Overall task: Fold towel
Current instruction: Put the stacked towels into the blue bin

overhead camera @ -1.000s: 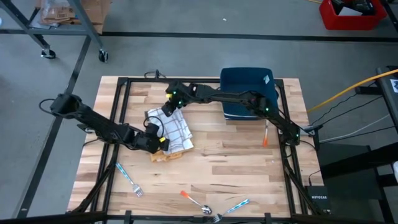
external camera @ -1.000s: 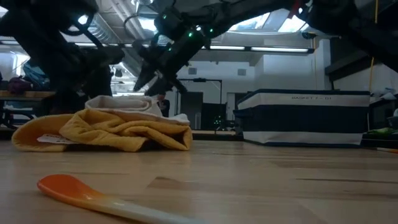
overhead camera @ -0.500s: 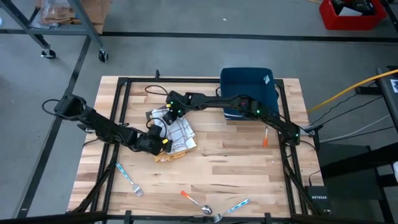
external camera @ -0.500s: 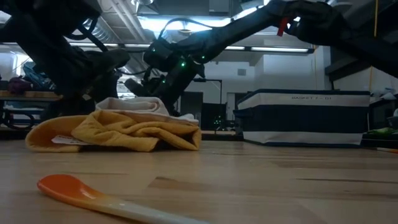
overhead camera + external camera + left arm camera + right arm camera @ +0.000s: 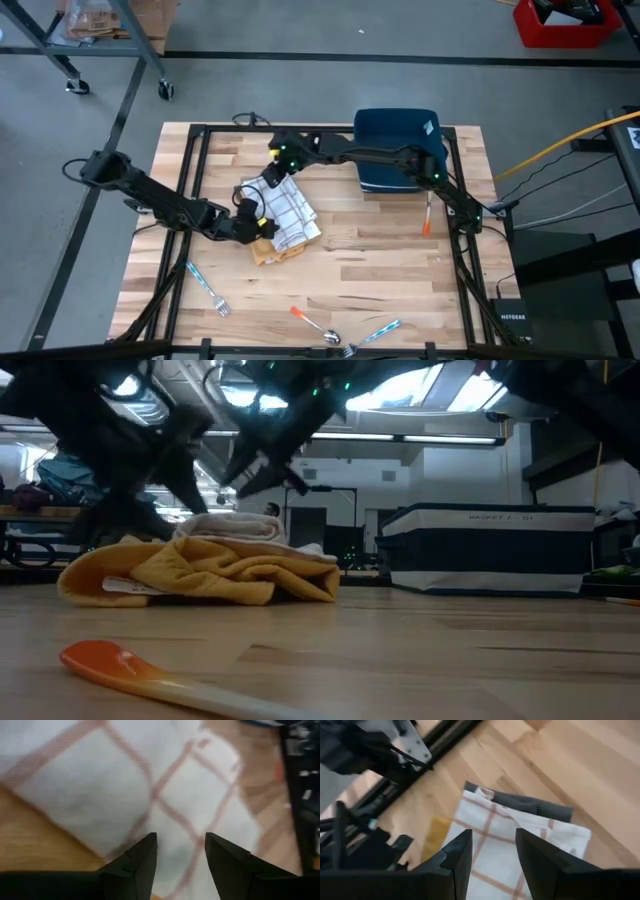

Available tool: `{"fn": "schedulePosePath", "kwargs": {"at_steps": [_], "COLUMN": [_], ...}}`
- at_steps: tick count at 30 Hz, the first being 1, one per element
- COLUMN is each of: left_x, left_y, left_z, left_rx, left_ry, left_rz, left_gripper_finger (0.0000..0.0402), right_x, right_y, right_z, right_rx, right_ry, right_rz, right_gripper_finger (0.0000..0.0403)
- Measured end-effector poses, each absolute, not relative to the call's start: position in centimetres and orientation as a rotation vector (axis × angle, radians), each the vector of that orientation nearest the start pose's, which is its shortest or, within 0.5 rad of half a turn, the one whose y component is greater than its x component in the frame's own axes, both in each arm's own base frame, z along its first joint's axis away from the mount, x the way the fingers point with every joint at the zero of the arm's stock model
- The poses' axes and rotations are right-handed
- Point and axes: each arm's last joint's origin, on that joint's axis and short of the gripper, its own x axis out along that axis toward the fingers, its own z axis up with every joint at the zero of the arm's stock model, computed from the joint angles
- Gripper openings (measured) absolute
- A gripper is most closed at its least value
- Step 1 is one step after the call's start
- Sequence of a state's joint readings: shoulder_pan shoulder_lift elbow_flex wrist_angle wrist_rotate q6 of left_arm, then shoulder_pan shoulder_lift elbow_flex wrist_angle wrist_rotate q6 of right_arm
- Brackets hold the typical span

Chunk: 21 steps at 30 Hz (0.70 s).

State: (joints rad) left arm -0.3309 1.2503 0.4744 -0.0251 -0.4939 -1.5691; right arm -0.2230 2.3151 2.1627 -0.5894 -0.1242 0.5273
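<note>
A pile of towels lies left of the table's middle. A white checked towel [image 5: 290, 208] [image 5: 500, 850] is on top, a yellow towel [image 5: 270, 252] [image 5: 200, 575] at the bottom, and a grey one [image 5: 535, 806] shows at the far edge. My left gripper [image 5: 258, 222] [image 5: 181, 840] is open at the pile's left side, low over the white towel. My right gripper [image 5: 272, 172] [image 5: 492, 836] is open and hangs above the pile's far left corner, clear of it. My left gripper comes at the pile slanting down from the table's left, its fingers [image 5: 140, 860] apart over the white towel's checked top [image 5: 170, 815]. Whether they touch the cloth I cannot tell.
A dark blue basket [image 5: 398, 148] [image 5: 485, 550] stands at the far right of the pile. An orange spoon [image 5: 300, 313] [image 5: 130, 670] and blue-handled forks [image 5: 205, 285] lie near the front edge. An orange-handled utensil [image 5: 427, 218] lies at the right. A black frame [image 5: 190, 160] rims the table.
My right gripper dipped down to the pile's far left corner, then rose clear again. The pile has slid a little toward the table's right edge and turned slightly, staying stacked.
</note>
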Motion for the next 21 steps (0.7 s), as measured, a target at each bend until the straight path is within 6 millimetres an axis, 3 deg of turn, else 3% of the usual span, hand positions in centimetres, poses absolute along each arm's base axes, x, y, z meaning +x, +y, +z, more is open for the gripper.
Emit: {"fn": "schedulePosePath", "kwargs": {"at_steps": [6,11,15,21], "left_x": [20.7,20.7,20.7,20.7], "left_y": [-5.5,-5.7,-5.7,-5.5], "left_z": [17.4,17.4,17.5,17.4], "left_rx": [-1.112,-1.053,-1.103,-1.117], "left_ry": [0.389,0.409,0.397,0.39], "left_rz": [0.601,0.58,0.592,0.606], "left_gripper_finger": [0.0159,0.0159,0.0159,0.0159], "right_x": [48.7,47.1,46.2,44.9], "right_y": [-10.7,-10.3,-10.1,-9.8], "right_z": [30.6,32.6,33.0,31.7], "right_rx": [0.623,0.67,0.675,0.695], "right_ry": [0.626,0.644,0.695,0.883], "right_rz": [-0.269,-0.291,-0.307,-0.359], "right_gripper_finger": [0.0156,0.0156,0.0156,0.0156]}}
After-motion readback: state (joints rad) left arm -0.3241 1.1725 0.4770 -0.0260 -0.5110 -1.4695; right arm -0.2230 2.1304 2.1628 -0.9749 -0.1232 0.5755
